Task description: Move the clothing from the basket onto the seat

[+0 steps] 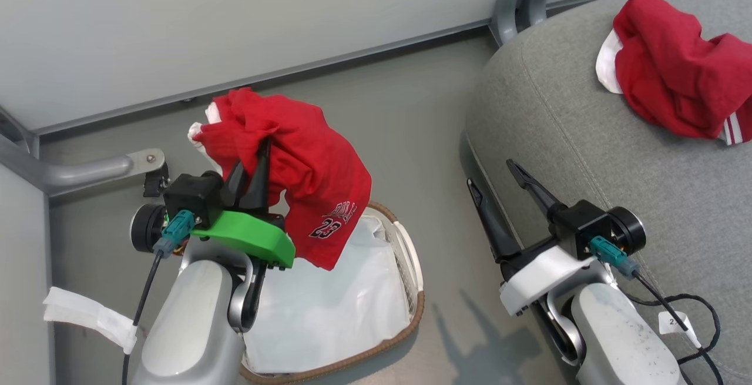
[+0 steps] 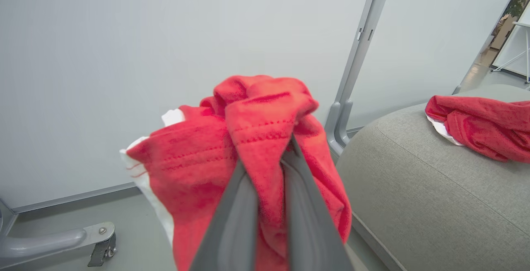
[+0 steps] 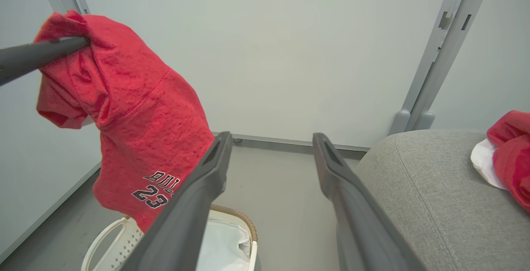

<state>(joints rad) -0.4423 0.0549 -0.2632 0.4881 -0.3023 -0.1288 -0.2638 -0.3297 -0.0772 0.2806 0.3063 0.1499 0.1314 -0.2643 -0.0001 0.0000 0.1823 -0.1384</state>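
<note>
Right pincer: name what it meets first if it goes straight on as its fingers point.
Probably the pale wall panel near its base, beyond the grey floor. The right pincer's way looks free till there, though depth is unclear.

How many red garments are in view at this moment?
2. The lettered garment hangs from the shut left gripper above the basket; the striped garment lies crumpled on the seat. The left arm hides part of the basket, so another could lie there.

Lighting: bright, even, diffuse. Soft shadows lie on the floor (image 1: 470, 326) in the head view. Left wrist view: near fingers (image 2: 236, 221) blurred, garment (image 2: 256, 138) oversaturated. The post (image 3: 439, 56) leans near the right wrist view's edge.
</note>
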